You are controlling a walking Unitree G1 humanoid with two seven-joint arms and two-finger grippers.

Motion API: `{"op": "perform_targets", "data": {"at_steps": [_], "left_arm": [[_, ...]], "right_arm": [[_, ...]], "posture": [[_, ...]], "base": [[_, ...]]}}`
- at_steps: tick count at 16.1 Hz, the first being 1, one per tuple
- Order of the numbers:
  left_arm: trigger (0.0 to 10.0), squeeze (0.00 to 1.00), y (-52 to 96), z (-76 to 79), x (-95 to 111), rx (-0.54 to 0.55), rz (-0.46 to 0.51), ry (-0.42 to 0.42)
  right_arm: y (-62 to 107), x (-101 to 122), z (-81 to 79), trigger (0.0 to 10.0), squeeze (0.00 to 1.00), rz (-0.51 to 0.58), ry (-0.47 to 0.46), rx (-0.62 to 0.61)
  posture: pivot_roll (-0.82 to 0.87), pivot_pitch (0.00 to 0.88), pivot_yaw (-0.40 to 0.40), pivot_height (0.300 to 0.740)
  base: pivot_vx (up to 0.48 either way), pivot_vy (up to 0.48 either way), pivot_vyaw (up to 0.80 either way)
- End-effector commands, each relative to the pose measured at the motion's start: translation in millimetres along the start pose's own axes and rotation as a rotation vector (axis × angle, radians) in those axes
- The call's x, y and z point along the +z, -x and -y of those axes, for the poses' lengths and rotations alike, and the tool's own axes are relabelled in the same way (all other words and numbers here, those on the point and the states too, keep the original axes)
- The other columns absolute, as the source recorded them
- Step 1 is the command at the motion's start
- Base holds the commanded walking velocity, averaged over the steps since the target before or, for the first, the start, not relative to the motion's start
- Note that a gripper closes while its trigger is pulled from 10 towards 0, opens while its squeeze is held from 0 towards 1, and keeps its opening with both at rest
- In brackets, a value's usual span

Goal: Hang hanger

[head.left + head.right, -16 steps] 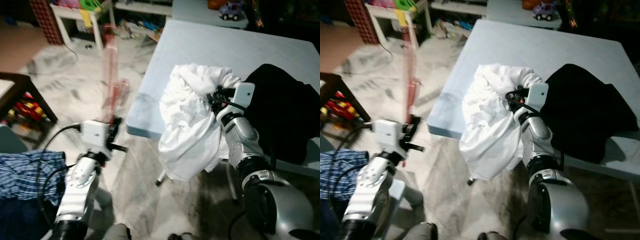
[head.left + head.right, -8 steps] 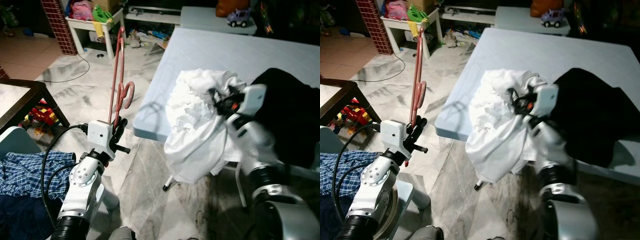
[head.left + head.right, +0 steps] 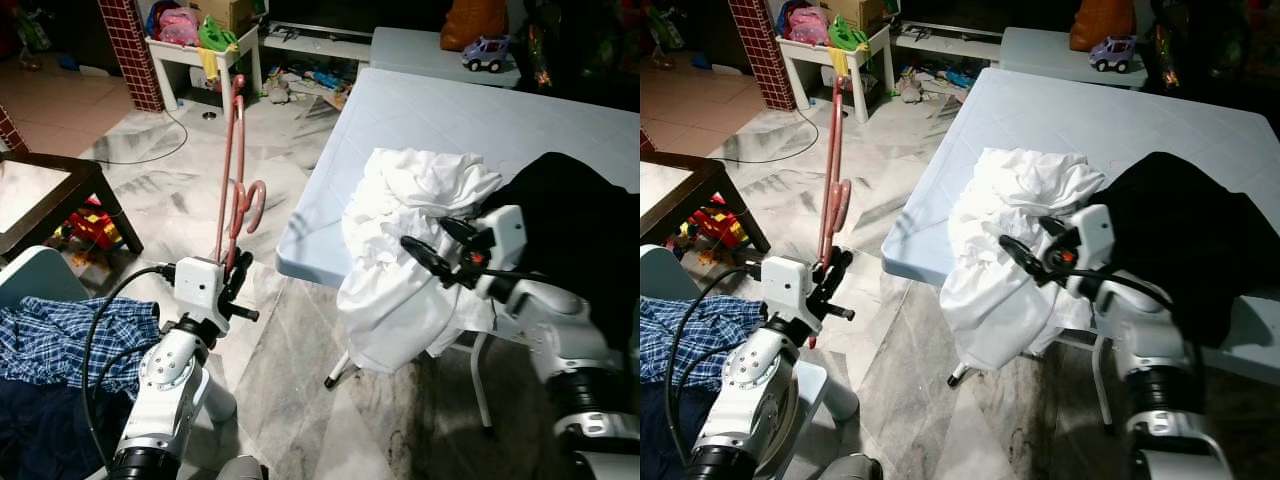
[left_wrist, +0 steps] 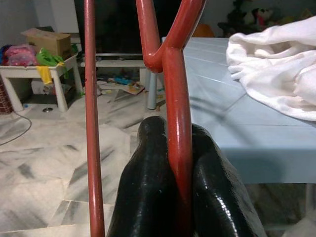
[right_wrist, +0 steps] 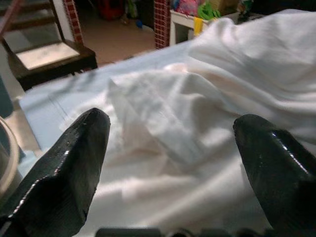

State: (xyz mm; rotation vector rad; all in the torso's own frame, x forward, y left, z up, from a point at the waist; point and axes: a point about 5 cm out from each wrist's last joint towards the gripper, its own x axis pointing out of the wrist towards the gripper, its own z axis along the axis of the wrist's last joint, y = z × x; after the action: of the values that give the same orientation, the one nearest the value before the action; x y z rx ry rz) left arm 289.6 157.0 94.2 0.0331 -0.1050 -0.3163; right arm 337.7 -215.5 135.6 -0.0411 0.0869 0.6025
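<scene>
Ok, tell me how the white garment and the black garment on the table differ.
The white garment is crumpled at the table edge and spills over it; the black garment lies further in. The right tool is open at the white garment, not on the black one. Both rest on the same pale blue table.

The left arm point(image 3: 165, 400) is a chain of rounded silver shells with a dark ribbed cuff at its lower end. A round silver joint cover on it carries a ring of small dark screws. At its wrist sits a white box-shaped camera housing point(image 3: 196, 284), with a black knobbed peg at its 3 o'clock side. A thick black cable point(image 3: 100, 320) loops out from the housing's 9 o'clock side. The left gripper point(image 4: 178, 192) has glossy black, rounded fingers. The right arm point(image 3: 560, 340) is likewise silver with black joint rings, topped by a white box point(image 3: 505, 232). Thin black wires and a small red mark sit beside that box. The right gripper point(image 5: 170, 173) has long black fingers point(image 5: 66, 173) with a finely textured sheen.
</scene>
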Motion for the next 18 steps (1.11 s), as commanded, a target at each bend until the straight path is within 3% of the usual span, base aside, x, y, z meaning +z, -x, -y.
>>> {"op": "perform_targets", "data": {"at_steps": [1, 4, 5, 6, 10, 11, 15, 18], "left_arm": [[10.0, 0.00, 1.1, 1.1, -0.6, -0.003, 0.005, -0.002], [10.0, 0.00, 0.2, 4.1, -0.7, -0.017, 0.006, -0.001], [10.0, 0.00, -0.1, 5.0, -1.1, -0.019, 0.005, 0.000], [10.0, 0.00, -0.1, 5.4, -1.1, -0.020, 0.006, 0.002], [10.0, 0.00, 1.1, 6.9, -2.8, -0.020, 0.001, 0.006], [10.0, 0.00, 1.5, 7.5, -3.0, -0.018, 0.001, 0.008], [10.0, 0.00, 1.5, 8.0, -2.9, -0.010, 0.004, 0.009], [10.0, 0.00, 0.3, 9.8, -2.9, -0.011, 0.006, 0.013]], "right_arm": [[7.1, -0.7, 5.0, 10.0, 1.00, -0.049, 0.027, 0.000], [10.8, -6.5, 1.0, 10.0, 1.00, -0.106, 0.024, 0.019], [10.3, -14.9, -8.8, 10.0, 0.12, -0.152, 0.010, 0.052], [6.9, -21.2, -16.1, 10.0, 0.00, -0.176, 0.001, 0.069], [-12.6, -39.2, -37.7, 10.0, 0.00, -0.242, -0.049, 0.057], [-20.7, -42.9, -40.1, 0.0, 0.00, -0.254, -0.072, -0.020], [-46.3, -37.1, -41.7, 0.0, 0.00, -0.181, -0.201, -0.266], [-62.2, -28.2, -45.6, 0.0, 0.00, -0.141, -0.245, -0.339]], "posture": [[0.15, 0.029, -0.048, 0.740], [0.14, 0.036, -0.045, 0.740], [0.14, 0.041, -0.048, 0.740], [0.14, 0.044, -0.050, 0.740], [0.15, 0.050, -0.055, 0.740], [0.15, 0.051, -0.057, 0.740], [0.16, 0.047, -0.065, 0.740], [0.16, 0.045, -0.069, 0.740]], "base": [[0.000, 0.000, 0.00], [0.000, 0.000, 0.00], [0.000, 0.000, 0.00], [0.000, 0.000, 0.00], [0.000, 0.000, 0.00], [0.000, 0.000, 0.00], [0.000, 0.000, 0.00], [0.000, 0.000, 0.00]]}}
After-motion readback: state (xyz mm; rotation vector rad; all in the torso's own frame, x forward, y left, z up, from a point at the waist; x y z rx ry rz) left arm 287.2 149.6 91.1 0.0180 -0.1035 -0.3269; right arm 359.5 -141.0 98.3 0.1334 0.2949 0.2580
